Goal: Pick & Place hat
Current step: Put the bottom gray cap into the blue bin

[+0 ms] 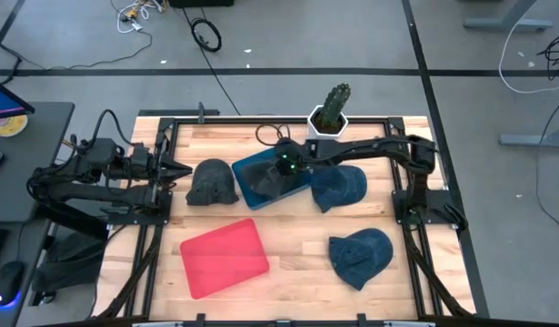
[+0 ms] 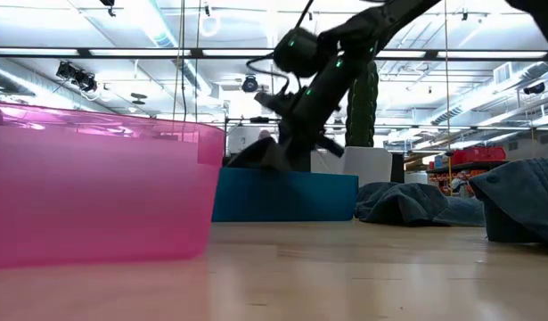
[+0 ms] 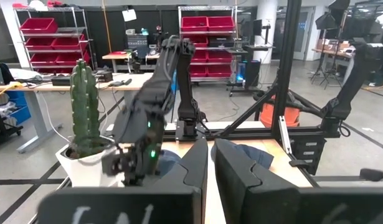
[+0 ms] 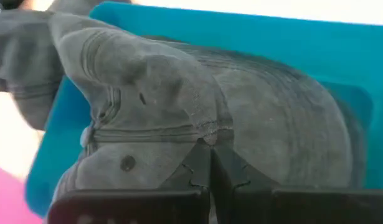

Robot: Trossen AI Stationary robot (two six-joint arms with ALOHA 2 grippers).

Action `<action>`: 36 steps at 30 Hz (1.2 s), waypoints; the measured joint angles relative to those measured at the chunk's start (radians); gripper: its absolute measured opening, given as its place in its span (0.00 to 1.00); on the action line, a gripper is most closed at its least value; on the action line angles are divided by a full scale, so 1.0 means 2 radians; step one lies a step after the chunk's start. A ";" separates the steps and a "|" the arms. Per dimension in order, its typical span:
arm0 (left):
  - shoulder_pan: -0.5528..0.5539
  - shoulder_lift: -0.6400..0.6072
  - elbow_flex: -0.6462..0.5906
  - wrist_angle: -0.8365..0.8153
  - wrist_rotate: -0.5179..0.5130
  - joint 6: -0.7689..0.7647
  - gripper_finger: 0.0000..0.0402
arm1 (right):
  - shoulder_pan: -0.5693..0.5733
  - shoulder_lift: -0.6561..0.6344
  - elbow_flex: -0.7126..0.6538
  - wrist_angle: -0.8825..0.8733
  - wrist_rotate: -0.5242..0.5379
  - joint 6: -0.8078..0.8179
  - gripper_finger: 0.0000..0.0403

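A dark grey hat (image 4: 241,93) is held over the blue bin (image 1: 257,189) at the table's middle. My right gripper (image 1: 284,167) reaches over the bin from the right and is shut on this hat; it also shows in the low view (image 2: 290,147). A second dark grey hat (image 1: 211,183) rests on the table just left of the bin. Two blue hats (image 1: 339,187) (image 1: 361,256) lie on the table to the right. My left gripper (image 1: 176,170) is shut and empty at the table's left edge, pointing toward the second grey hat. My right gripper pinches a raised fold of the grey hat's crown (image 4: 207,134) between its two shut fingers, coming slanting down from the table's right side. The hat's crown spreads out beyond the fingers over the blue bin's floor (image 4: 303,56).
A red bin (image 1: 223,257) stands near the front left. A potted cactus (image 1: 330,110) stands at the far edge behind the blue bin. Black frame rails (image 1: 411,227) run along both table sides.
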 joint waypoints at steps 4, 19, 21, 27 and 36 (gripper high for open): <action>0.000 0.000 0.000 0.000 0.000 0.000 0.07 | 0.000 0.031 0.001 0.016 -0.003 0.002 0.00; 0.000 0.000 0.000 0.002 0.000 0.000 0.07 | -0.003 0.043 -0.001 0.034 -0.006 -0.032 0.04; 0.000 0.000 0.000 0.002 0.000 0.000 0.07 | -0.003 0.040 -0.002 0.035 -0.011 -0.032 0.06; 0.000 0.000 0.000 0.002 0.000 0.000 0.07 | 0.004 0.021 -0.003 0.034 -0.009 -0.053 0.12; 0.000 0.000 0.000 0.002 0.000 0.000 0.07 | 0.021 -0.016 -0.004 0.035 -0.008 -0.062 0.26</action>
